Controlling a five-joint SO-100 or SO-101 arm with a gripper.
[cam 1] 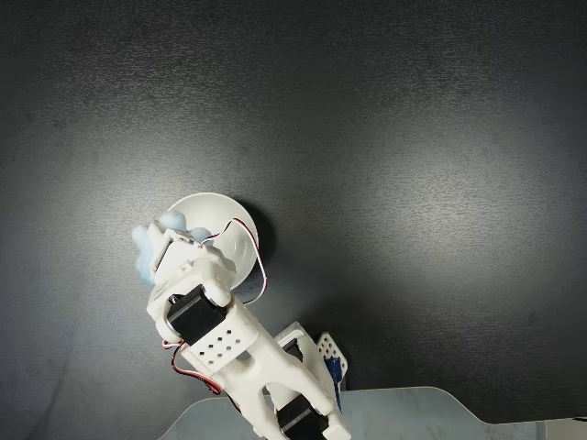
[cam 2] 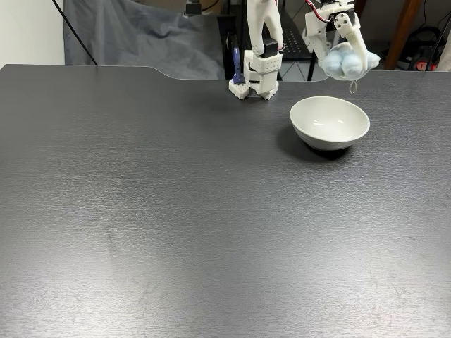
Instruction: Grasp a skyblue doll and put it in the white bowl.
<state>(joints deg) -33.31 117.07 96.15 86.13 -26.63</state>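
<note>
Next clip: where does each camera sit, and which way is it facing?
A fixed view: directly above, looking straight down; the arm enters from the bottom edge, covering part of the white bowl.
A fixed view: across the table from the base, angled down, facing it; the tool holds the skyblue doll above the bowl's right rim.
Both show: arm, doll, bowl, dark table.

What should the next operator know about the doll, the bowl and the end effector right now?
End effector: opening, the skyblue doll still in its fingers, held in the air, metal ring dangling below.
White bowl: upright on the dark table, nothing inside it.
Position: in the fixed view from the front, the doll hangs above the bowl's far right rim.
Done: doll grasped and lifted.
Left: centre over the bowl, lower, release.
</note>
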